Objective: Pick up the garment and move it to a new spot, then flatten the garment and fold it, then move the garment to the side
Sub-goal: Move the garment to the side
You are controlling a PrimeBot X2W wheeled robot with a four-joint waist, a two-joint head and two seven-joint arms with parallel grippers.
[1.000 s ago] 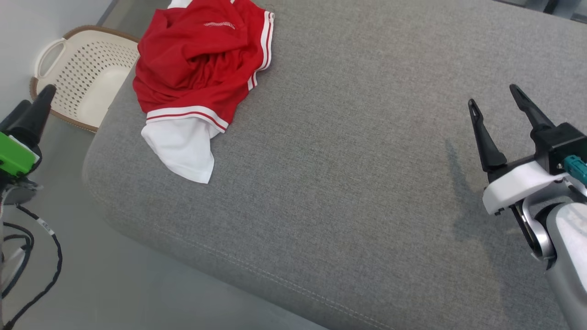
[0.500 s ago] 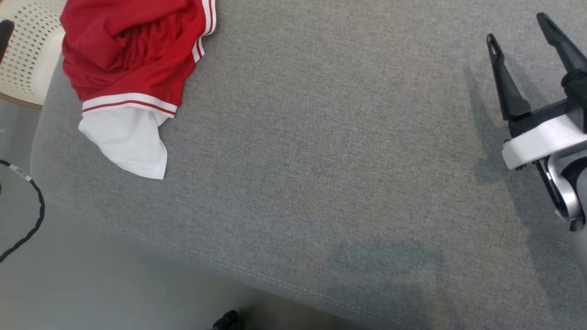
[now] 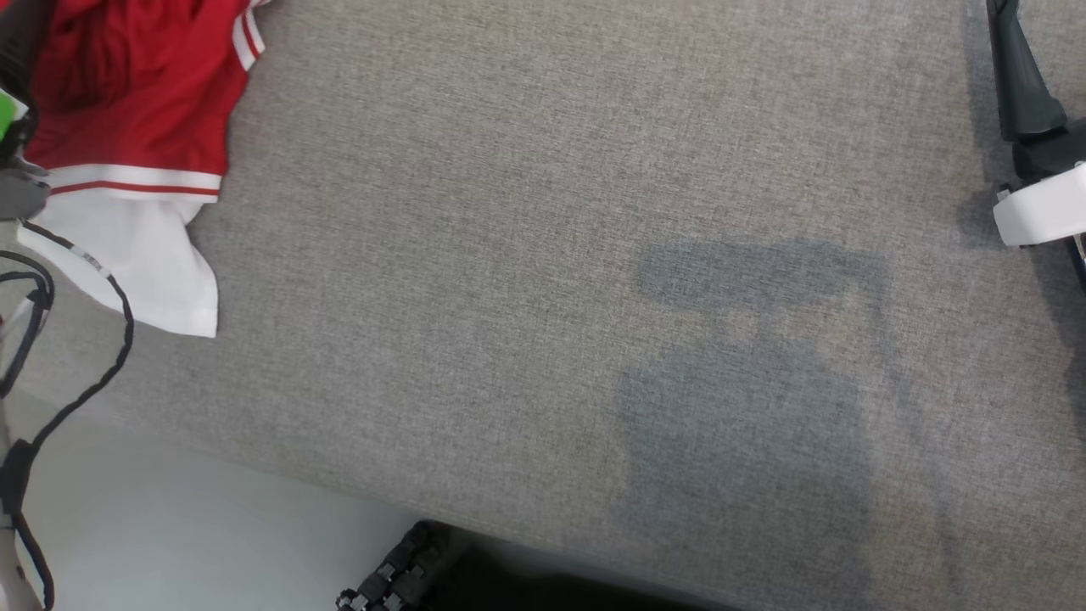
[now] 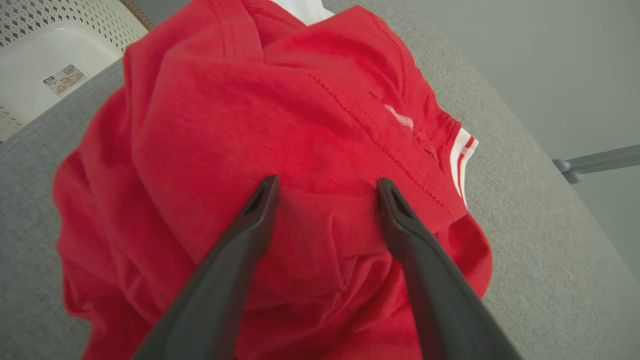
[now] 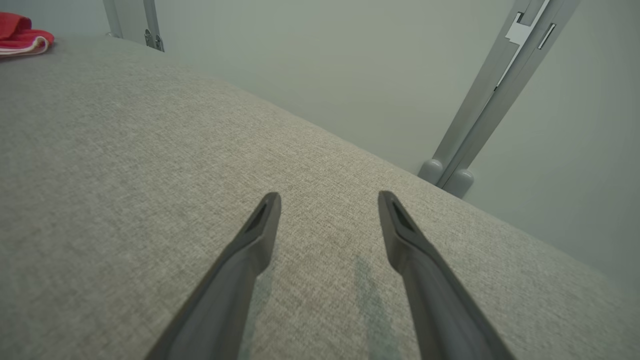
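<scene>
The garment (image 4: 280, 125) is a red jersey-type top with white-and-red striped trim. It sits in a crumpled heap at the left end of the grey cushion (image 3: 543, 255), close to that edge, with a pale perforated basket (image 4: 45, 60) just past it. In the head view a white panel (image 3: 144, 271) hangs out below the striped hem toward the near edge of the cushion.

It looks like thin knit fabric, so probably very light, totally limp and not fragile at all. It'll likely sag and trail once lifted rather than keep any shape. A pinch on a single layer could just pull that layer out of the pile. The better bet seems to be the raised fold on top of the heap, where several layers are bunched together.

That's pretty much where the left gripper (image 4: 325, 185) is. Its fingers are spread wide with the tips on either side of that ridge of red cloth, and nothing is pinched between them yet. Whether the tips are actually touching the fabric is hard to call.

The right gripper (image 5: 327, 197) is also spread wide and empty, hovering over bare cushion well apart from the garment. Beyond it, a grey metal post (image 5: 500, 85) stands by the wall.
</scene>
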